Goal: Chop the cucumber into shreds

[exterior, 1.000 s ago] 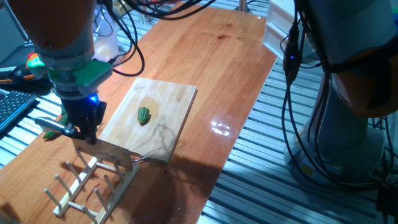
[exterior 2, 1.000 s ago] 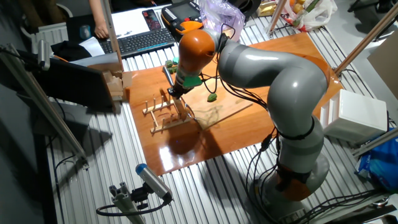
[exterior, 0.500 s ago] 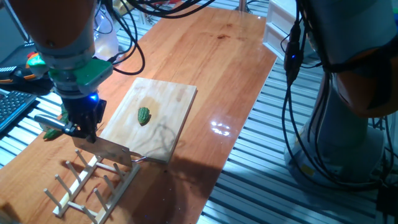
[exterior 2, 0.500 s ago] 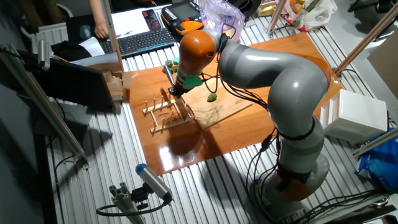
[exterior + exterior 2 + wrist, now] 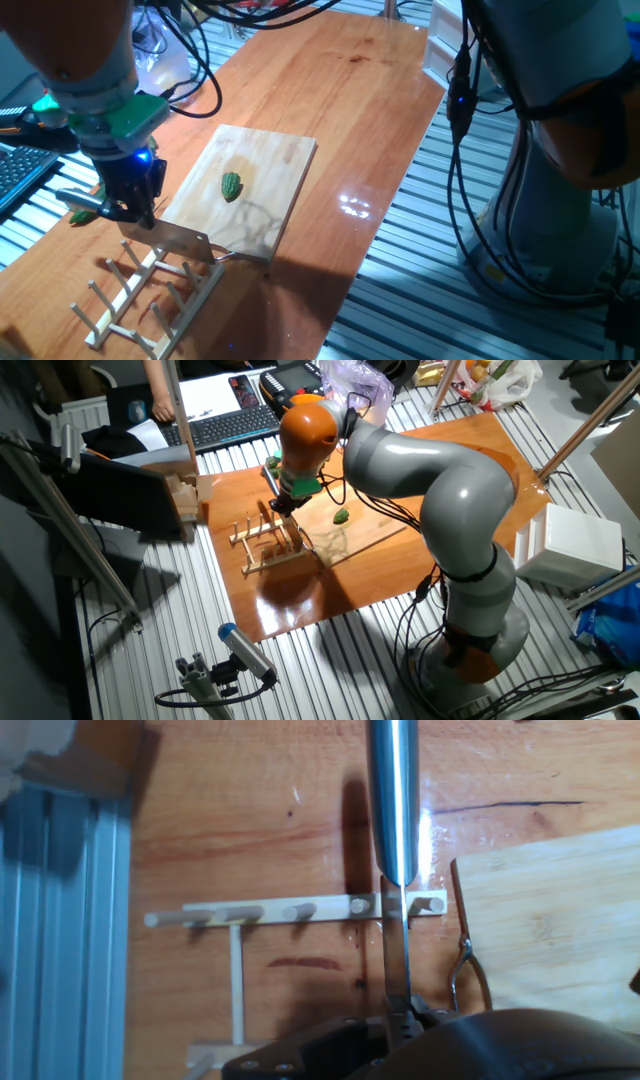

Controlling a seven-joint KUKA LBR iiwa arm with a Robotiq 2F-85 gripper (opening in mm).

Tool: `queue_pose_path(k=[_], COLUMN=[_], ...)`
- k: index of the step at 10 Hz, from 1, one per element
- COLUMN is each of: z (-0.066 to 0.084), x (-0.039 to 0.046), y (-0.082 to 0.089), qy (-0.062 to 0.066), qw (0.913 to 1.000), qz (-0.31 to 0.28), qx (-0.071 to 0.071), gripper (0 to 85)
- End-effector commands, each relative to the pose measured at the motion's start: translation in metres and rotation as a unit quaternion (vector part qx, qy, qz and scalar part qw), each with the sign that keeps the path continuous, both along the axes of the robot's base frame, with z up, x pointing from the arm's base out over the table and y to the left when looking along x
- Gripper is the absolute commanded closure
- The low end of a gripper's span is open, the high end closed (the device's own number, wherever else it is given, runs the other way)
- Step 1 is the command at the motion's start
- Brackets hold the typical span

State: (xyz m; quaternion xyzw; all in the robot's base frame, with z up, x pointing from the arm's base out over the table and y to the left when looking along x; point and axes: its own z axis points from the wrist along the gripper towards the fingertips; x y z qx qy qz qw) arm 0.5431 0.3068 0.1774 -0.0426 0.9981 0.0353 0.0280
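The cucumber (image 5: 232, 186) is one small dark green bumpy chunk lying on the pale wooden board (image 5: 275, 155); it also shows in the other fixed view (image 5: 342, 516). My gripper (image 5: 132, 212) is left of the board, above the wooden peg rack (image 5: 140, 295), and is shut on a knife (image 5: 180, 240). In the hand view the knife's steel handle (image 5: 392, 800) points away and its thin blade edge (image 5: 397, 955) runs over the rack (image 5: 290, 909), next to the board's corner (image 5: 550, 920). No shreds are in view.
A green item (image 5: 80, 215) lies at the table's left edge behind the gripper. A keyboard (image 5: 220, 425), a plastic bag (image 5: 360, 380) and a wooden block (image 5: 185, 495) sit around the table's far side. The robot's base (image 5: 480, 640) stands beside the table.
The arm has shifted slightly to the left with the knife still held. The cucumber and the board have not moved.
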Motion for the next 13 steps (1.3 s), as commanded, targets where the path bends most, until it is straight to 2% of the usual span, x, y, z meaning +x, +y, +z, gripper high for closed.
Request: queue_pose_path(k=[1, 2, 4, 5, 7, 8, 10, 11, 12, 13], z=[0.0, 0.0, 0.0, 0.0, 0.0, 0.0, 0.048, 0.063, 0.073, 0.076], x=[0.0, 0.0, 0.0, 0.0, 0.0, 0.0, 0.0008, 0.0028, 0.005, 0.0077], y=[0.0, 0.0, 0.0, 0.0, 0.0, 0.0, -0.02, -0.029, -0.039, -0.052], qy=[-0.004, -0.004, -0.007, -0.008, 0.006, 0.008, 0.015, 0.013, 0.003, -0.005], qw=[0.9995, 0.9994, 0.9999, 0.9999, 0.9999, 0.9999, 0.9998, 0.9998, 0.9999, 0.9993], qz=[0.012, 0.019, 0.015, 0.014, 0.015, 0.013, 0.014, 0.012, 0.012, 0.026], qx=[-0.029, -0.028, -0.003, -0.003, -0.006, -0.003, 0.003, 0.005, -0.006, -0.025], gripper=[85.0, 85.0, 85.0, 85.0, 85.0, 85.0, 85.0, 85.0, 85.0, 85.0])
